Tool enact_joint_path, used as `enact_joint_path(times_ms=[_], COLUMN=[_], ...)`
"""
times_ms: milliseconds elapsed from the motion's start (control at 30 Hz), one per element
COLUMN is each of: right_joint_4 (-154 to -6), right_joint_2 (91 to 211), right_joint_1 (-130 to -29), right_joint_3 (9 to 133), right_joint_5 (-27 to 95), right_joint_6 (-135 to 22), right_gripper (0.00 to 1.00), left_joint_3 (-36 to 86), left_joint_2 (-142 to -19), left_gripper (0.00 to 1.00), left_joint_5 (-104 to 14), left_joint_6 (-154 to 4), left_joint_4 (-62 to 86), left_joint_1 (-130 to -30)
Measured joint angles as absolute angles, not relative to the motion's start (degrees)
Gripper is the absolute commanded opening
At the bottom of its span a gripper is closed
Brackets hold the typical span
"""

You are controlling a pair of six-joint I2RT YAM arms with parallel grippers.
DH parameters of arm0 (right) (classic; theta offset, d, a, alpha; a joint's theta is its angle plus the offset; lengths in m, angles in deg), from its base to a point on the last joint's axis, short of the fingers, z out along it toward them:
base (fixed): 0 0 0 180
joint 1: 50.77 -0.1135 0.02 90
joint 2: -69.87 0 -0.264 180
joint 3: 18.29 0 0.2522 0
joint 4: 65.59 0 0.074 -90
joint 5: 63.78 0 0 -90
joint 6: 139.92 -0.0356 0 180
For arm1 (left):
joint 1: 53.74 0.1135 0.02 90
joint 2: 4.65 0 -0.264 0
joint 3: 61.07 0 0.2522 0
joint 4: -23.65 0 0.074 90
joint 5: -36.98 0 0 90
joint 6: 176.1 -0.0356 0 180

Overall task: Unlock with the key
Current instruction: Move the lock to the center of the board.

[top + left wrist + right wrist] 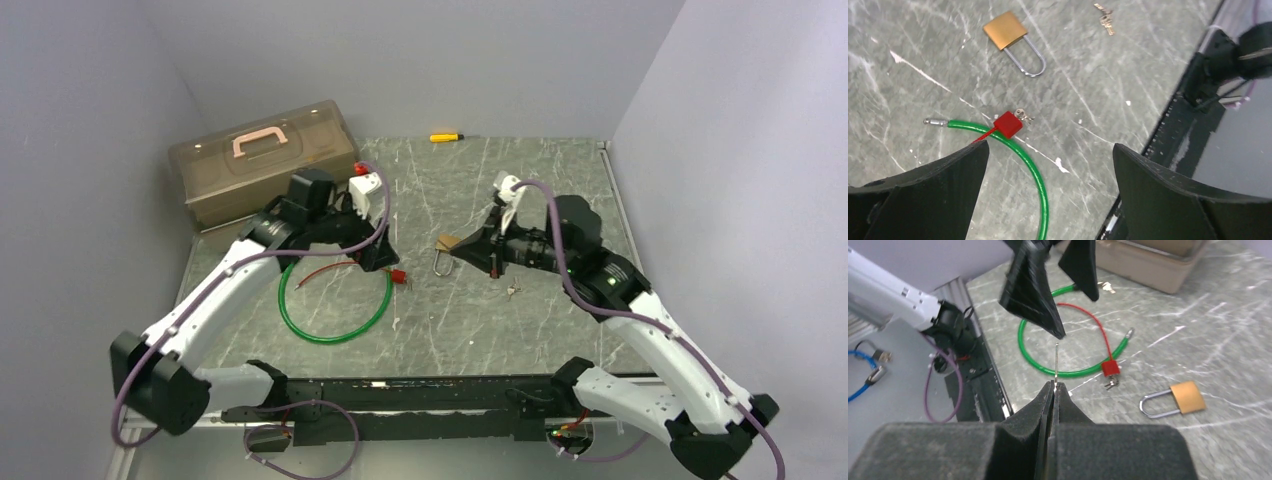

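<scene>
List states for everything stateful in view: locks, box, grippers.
left gripper: open, empty
right gripper: shut on key
brass padlock: shackle seated in body, lying flat
cable lock: open, metal cable tip out of the red body
toolbox: lid shut
spare keys: lying loose

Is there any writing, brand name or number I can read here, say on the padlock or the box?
No text can be read anywhere.
Brass padlock: face looks plain, no brand shows.
Red lock on the green cable: no lettering shows.
Brown box: no label in view.
Loose keys: too small to tell.
Held key: seen edge-on, nothing legible.
</scene>
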State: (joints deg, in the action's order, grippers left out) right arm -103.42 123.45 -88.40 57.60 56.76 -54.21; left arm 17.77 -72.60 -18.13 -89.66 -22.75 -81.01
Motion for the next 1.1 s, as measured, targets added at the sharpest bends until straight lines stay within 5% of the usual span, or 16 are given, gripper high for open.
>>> enact_joint_path(times_ms=[333,567,1100], right_joint_4=[-107.2,-108.7,-109.0], right_joint_2=[110.2,108.2,113.4], right_joint_1=[-87.6,-87.5,-87.5], right_joint_3=[58.3,62.5,64.7], right_joint_5=[42.7,38.3,39.2], right_joint_6=[-59.5,-59.1,-57.4], right_gripper=[0.00,0.00,0.00], left_joint_3=[21.4,45.3,50.2], left_joint_2=[-96.2,-120.8,-127.3], left_gripper=[0.99,0.99,0.99], left_joint_5=[-32.3,-38.7,-46.7], left_joint_6=[-83.4,-83.3,-80.4], left_joint_4=[-16.8,-21.6,-19.0], left_joint_1=[-89.5,-91.6,-96.3])
